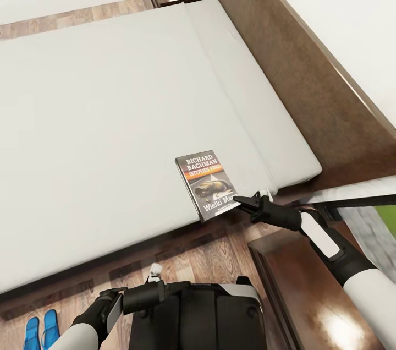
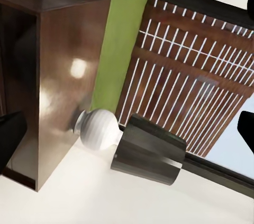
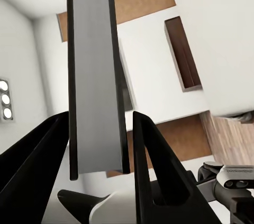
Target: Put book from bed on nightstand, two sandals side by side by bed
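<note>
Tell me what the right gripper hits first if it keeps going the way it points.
The book. The right gripper already has its fingers either side of the book's edge and holds it.

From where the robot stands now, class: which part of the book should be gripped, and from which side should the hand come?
The book needs no new grip; it is already in the right gripper, held off the bed. The right gripper already has its fingers on either side of the book's edge.
</note>
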You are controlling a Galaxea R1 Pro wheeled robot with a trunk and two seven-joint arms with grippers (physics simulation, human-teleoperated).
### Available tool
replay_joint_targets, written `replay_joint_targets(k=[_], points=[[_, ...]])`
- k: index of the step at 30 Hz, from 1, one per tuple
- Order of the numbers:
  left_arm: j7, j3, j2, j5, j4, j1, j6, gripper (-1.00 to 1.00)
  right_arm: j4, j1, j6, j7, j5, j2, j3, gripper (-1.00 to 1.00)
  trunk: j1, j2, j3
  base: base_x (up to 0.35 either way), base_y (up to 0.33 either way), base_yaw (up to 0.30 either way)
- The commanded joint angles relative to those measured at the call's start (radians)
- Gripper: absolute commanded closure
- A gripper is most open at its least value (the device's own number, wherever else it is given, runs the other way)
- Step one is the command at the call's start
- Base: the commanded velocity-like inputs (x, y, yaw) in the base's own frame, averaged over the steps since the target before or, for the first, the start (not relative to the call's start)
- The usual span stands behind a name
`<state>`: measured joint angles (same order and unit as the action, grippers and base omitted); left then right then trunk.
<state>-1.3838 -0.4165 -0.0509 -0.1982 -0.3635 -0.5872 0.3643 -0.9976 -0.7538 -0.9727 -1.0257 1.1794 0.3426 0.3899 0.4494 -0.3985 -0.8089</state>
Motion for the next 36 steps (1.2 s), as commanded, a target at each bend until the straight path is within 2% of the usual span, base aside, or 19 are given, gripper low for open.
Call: replay_joint_targets(k=[1,36], points=[[-0.006,-0.008,-0.001,-0.010,-0.002,0.000,0.010,-1.00,0.001,-0.001,-0.003,-0.002,0.003,0.001,0.003,1.00,0.001,-0.001,0.001,0.000,0.000,0.000],[-0.006,-0.009,-0.001,-0.009,-0.002,0.000,0.010,-1.00,0.001,-0.001,-0.003,-0.003,0.003,0.001,0.003,1.00,0.001,-0.001,0.058,-0.023,0.000,0.000]])
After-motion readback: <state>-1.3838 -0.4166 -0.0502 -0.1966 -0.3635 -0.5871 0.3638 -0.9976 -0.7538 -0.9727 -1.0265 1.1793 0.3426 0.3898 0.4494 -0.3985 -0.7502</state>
